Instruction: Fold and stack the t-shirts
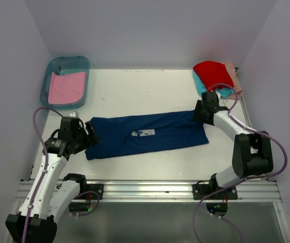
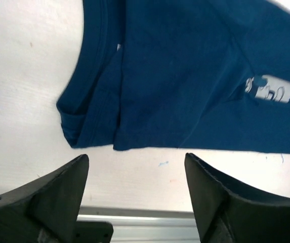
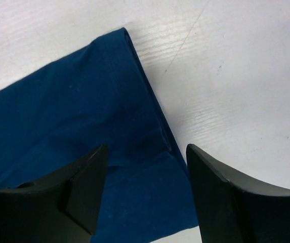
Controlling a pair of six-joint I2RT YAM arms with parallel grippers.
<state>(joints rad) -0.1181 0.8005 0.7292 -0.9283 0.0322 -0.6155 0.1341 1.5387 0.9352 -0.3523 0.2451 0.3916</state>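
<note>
The navy shirt (image 1: 147,135) was seen folded lengthwise across the bench (image 1: 134,91), its print (image 1: 146,132) only partly shown. The left hand (image 2: 136,167) and the right hand (image 3: 146,152) were held spread open, 1 at each end, nothing grasped. A teal shirt (image 1: 201,87) and a peach shirt (image 1: 234,76) were mostly hidden under the red shirt (image 1: 213,73).
</note>
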